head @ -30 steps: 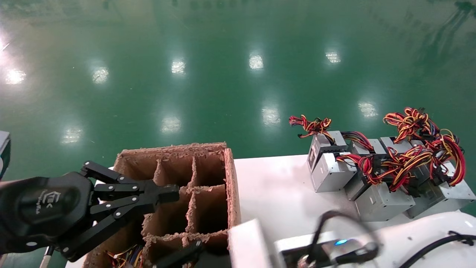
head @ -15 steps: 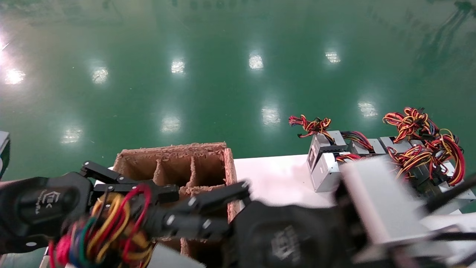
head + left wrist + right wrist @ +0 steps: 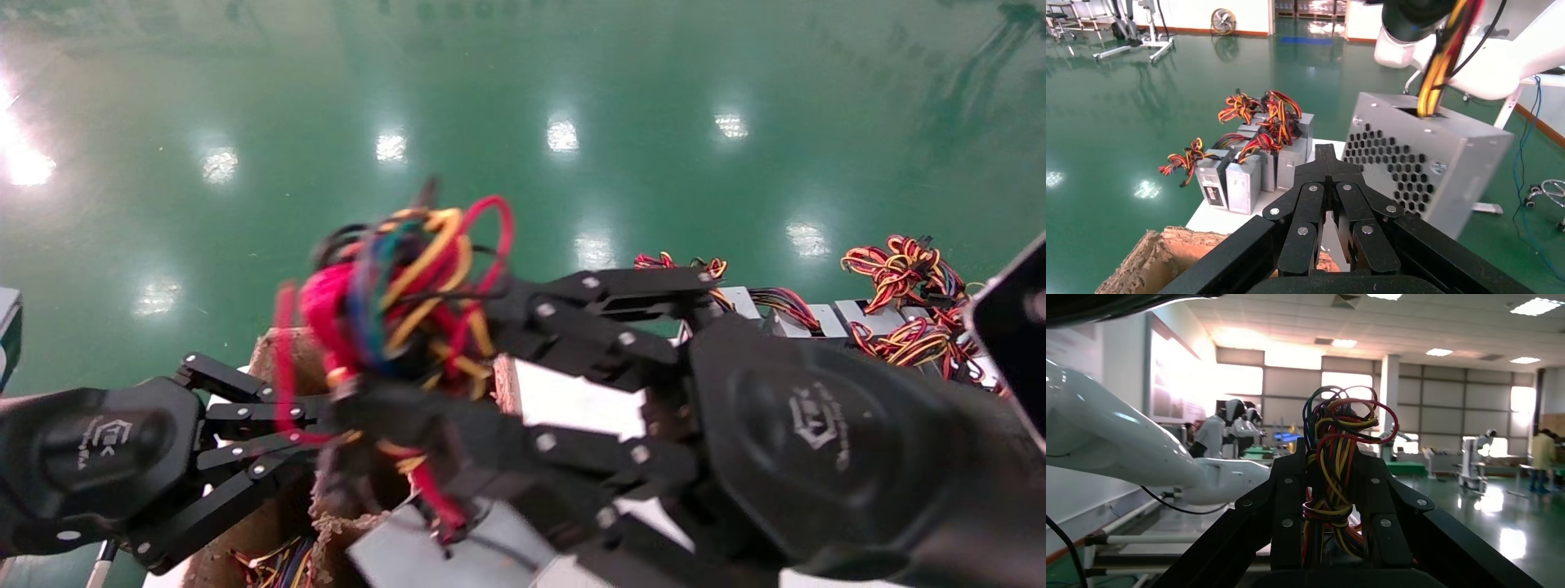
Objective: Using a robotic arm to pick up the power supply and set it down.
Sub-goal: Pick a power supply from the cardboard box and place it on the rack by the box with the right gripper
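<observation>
The power supply hangs in the air by its wires: the silver-grey box (image 3: 1425,165) with a honeycomb vent shows in the left wrist view, and a corner of the box (image 3: 425,559) shows low in the head view. My right gripper (image 3: 400,359) is shut on the bunch of red, yellow, blue and black wires (image 3: 400,278), above the divided cardboard box (image 3: 265,355). In the right wrist view the wires (image 3: 1333,429) run up between the right gripper's (image 3: 1332,462) fingers. My left gripper (image 3: 323,425) is parked at the left over the carton, shut and empty, seen also as the left gripper (image 3: 1326,160).
Several other grey power supplies (image 3: 899,327) with red-yellow-black wires stand in a group on the white table's (image 3: 1211,217) far right; the same group (image 3: 1248,165) shows in the left wrist view. The carton (image 3: 1150,257) sits at the table's left end. Green floor lies beyond.
My right gripper has come up from the bottom edge and risen with the wire bunch, lifting the power supply above the carton. The left gripper has not moved.
</observation>
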Tool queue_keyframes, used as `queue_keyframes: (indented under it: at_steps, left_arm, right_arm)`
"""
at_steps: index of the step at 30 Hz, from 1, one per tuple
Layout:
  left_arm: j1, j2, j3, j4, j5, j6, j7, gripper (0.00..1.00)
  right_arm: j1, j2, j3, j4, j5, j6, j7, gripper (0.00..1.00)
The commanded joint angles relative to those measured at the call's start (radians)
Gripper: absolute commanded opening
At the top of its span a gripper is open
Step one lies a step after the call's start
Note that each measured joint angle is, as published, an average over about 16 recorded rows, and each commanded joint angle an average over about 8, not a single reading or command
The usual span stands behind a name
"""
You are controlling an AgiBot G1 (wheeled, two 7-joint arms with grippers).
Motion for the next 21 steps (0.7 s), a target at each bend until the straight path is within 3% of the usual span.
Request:
queue_keyframes:
  at_steps: [1,21]
  left_arm:
    - [0.000,0.000,0.000,0.000,0.000,0.000,0.000,0.00]
    - [0.000,0.000,0.000,0.000,0.000,0.000,0.000,0.00]
  right_arm:
    - [-0.006,0.018,0.012,0.001,0.006,0.006,0.001,0.00]
    - [-0.186,0.283,0.169,0.016,0.067,0.058,0.008,0.00]
